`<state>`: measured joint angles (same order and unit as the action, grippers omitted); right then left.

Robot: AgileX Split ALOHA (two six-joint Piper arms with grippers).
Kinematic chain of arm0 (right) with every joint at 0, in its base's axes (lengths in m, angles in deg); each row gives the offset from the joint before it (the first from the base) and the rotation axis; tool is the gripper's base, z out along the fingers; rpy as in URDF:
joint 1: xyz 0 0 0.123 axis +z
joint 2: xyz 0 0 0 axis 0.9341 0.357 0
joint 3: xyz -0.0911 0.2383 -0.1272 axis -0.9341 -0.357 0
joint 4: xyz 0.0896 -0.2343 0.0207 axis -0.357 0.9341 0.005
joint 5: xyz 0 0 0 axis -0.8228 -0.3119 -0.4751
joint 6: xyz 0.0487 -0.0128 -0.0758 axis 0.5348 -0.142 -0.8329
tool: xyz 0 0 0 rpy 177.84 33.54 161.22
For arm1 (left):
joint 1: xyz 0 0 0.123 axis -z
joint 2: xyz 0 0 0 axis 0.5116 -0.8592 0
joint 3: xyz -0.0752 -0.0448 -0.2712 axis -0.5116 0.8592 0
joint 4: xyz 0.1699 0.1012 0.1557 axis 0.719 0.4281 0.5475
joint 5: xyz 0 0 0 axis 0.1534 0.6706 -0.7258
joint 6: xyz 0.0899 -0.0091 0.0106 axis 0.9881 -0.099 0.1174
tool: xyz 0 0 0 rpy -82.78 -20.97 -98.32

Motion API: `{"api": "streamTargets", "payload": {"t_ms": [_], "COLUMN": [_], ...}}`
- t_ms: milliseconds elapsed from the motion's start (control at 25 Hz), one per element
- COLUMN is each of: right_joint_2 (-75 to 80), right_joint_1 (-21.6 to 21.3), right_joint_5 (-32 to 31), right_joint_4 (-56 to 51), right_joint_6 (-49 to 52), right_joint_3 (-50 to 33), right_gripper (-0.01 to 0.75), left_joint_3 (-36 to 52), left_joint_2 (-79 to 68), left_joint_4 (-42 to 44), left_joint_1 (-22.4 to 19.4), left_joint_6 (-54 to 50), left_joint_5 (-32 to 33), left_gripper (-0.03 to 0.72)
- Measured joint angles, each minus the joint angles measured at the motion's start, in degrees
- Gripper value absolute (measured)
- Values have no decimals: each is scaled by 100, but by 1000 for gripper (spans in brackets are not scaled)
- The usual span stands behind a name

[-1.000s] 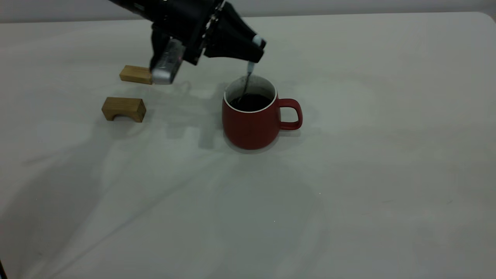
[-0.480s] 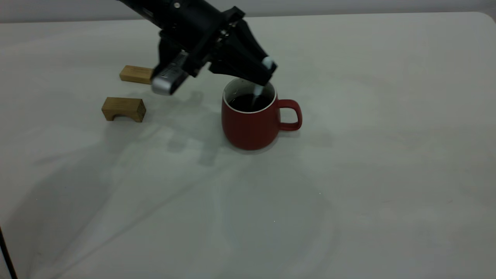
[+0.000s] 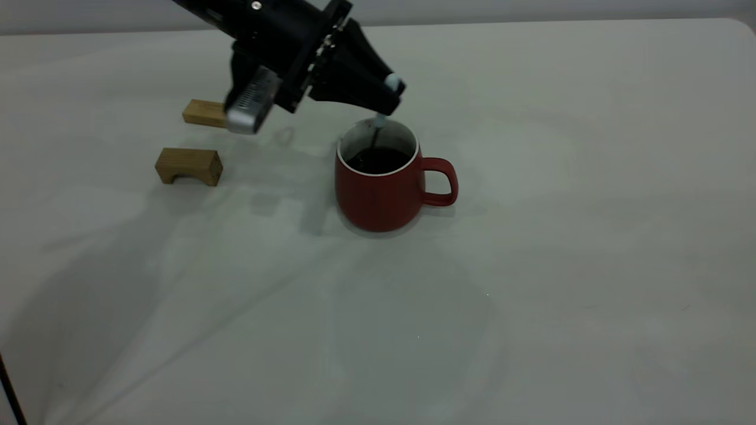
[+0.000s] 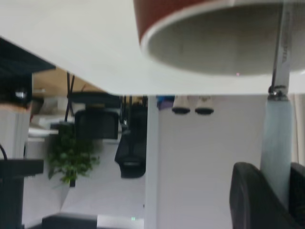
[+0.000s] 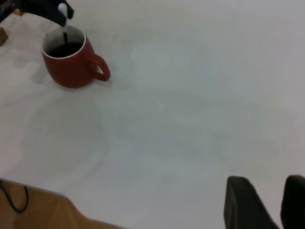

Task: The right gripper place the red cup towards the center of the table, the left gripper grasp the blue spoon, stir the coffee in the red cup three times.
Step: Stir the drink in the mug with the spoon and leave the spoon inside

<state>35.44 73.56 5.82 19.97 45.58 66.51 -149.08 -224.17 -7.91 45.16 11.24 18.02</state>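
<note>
Left hand (image 3: 391, 94) clamps blue spoon (image 3: 378, 121); exterior shows bowl in coffee (image 3: 378, 159), wrist view only handle.

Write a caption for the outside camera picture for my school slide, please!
The left gripper holds the spoon upright in the coffee inside the red cup.

Red cup (image 5: 71, 62) w/ coffee (image 5: 63, 49) on table (image 5: 190, 119), blue spoon (image 5: 64, 29) in it, left claw (image 5: 61, 12) above.
</note>
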Motion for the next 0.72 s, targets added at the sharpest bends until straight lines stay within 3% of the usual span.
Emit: {"api": "streamTargets", "payload": {"t_ms": [280,560,720], "right_joint_2": [0,0,0], "right_joint_1": [0,0,0], "right_joint_5": [0,0,0], "right_joint_4": [0,0,0], "right_joint_6": [0,0,0], "right_joint_3": [0,0,0], "right_gripper": [237,237,237], "left_joint_3": [0,-11,-22], "left_joint_2": [-202,-215,-198], "left_joint_4": [-116,-69,66], "left_joint_1": [87,98,98], "left_joint_6": [13,26,25], "left_joint_5": [424,534,534], "left_gripper": [188,454,540]}}
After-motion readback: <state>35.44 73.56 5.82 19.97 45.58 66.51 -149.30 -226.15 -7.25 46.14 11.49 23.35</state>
